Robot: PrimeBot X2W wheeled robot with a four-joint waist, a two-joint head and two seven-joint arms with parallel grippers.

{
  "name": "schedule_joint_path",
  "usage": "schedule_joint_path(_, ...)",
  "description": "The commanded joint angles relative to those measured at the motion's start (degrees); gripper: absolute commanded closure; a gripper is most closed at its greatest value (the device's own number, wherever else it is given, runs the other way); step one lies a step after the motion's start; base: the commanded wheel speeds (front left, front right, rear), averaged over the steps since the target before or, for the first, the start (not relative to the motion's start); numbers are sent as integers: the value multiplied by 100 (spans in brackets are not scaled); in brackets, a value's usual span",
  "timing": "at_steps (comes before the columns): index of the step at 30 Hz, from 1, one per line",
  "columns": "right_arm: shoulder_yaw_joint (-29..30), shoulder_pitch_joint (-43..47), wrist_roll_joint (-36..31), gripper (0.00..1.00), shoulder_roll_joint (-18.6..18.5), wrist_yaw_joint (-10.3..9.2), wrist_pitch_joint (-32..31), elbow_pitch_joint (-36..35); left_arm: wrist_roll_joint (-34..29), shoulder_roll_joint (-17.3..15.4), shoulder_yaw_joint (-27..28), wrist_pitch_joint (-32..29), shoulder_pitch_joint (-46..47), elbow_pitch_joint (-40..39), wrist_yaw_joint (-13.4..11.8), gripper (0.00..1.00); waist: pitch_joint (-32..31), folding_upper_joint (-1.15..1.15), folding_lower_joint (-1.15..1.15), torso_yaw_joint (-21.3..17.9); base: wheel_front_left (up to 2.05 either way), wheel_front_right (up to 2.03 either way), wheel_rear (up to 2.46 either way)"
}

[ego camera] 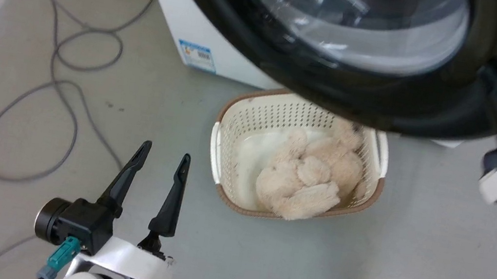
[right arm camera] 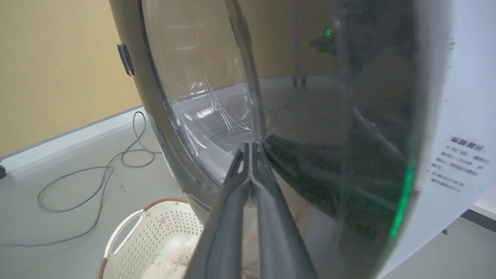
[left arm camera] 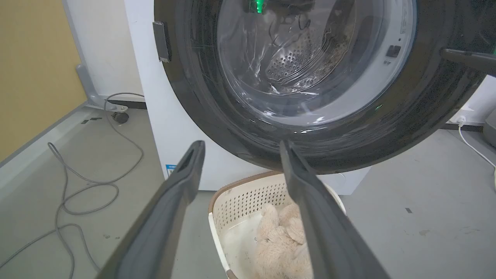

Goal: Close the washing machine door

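Door: the washing machine door [ego camera: 372, 104] stands ajar.
Right end effector [right arm camera: 251, 149]: fingers pressed together, empty, tips at the door's outer rim; the nearer arm.
Left end effector [ego camera: 165, 151]: spread wide, empty, below the door, apart.

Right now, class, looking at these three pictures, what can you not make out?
- Door top: cut off by the head view's upper edge.
- Basket far corner: hidden under the door's rim, head view.
- Blue label text: too small, head view.
- Right gripper touching the door or not: blurred, head view.
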State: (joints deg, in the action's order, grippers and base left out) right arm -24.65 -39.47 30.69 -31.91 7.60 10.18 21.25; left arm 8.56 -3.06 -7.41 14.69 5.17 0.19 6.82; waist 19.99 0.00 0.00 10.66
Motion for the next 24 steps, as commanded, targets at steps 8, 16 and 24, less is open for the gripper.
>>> schedule_joint_path(8,374,-993,27,100,-73,-11,-257,745,49,15,-57,30,266,-42,39,0,474,0,0,236,0,0,0)
schedule_joint_path(16,924,-1715,2,100,116,-11,-410,1630,211,17,-214,30,360,-46,-57,0,643,0,0,364,0,0,0)
schedule_joint_path(24,1131,-1927,-111,100,389,-11,-265,2194,257,18,-253,30,375,0,-134,0,565,0,0,370,0,0,0)
